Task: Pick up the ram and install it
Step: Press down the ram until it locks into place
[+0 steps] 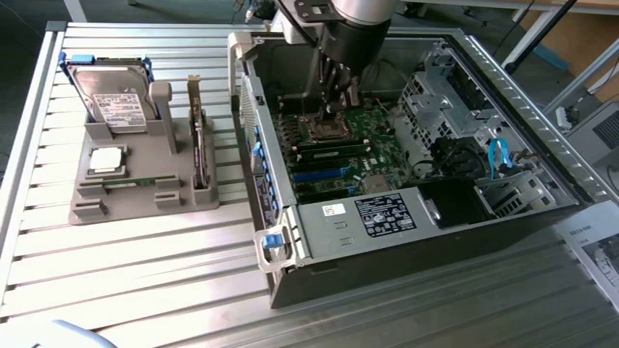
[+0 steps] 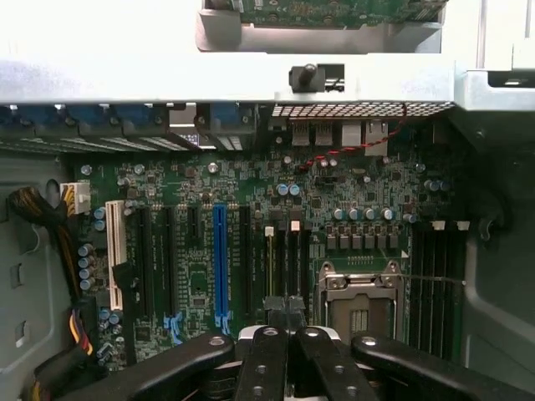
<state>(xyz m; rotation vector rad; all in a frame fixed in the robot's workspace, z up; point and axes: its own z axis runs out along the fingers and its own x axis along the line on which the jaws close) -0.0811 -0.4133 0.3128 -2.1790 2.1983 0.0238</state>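
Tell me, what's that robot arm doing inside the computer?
The gripper is down inside the open computer case, right above the green motherboard, near the square processor socket. Its fingers are shut. A ram stick lies in the grey holder on the table beside the case, next to a hard drive and a silver processor chip.

Your gripper, fingers pressed together, hangs over the green motherboard inside the open case. You face a blue expansion slot among dark ones, an empty processor socket beside it, and black memory slots just beyond.
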